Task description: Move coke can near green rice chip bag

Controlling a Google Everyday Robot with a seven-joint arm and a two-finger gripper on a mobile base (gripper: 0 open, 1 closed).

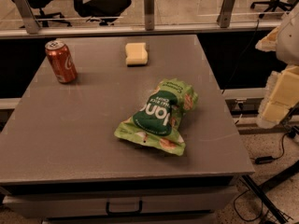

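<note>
— Red aluminium, thin-walled, silver top: your coke can (pixel 61 62) stands upright at the far left corner of the worktop (pixel 84 134). It is well apart from the green rice chip bag (pixel 158 116), which lies flat right of centre, toward the near edge.

— How will it handle?

— I judge it light and stiff enough if you close across the mid-body, but a hard squeeze should dent it. The painted skin is smooth, so expect slip if you take it near the rim. Whether it is full cannot be told. Take it from the side, halfway up, and keep it upright.

— And the hand?

— Your hand (pixel 279 97) sits off the worktop at the right edge of the view, far from the can. It holds neither can nor bag. It is wide open.

— Anything else to note?

— A pale yellow sponge (pixel 136 53) lies near the far edge, clear of a direct line from can to bag. The bag is soft foil, so set the can beside it, not on it.
</note>
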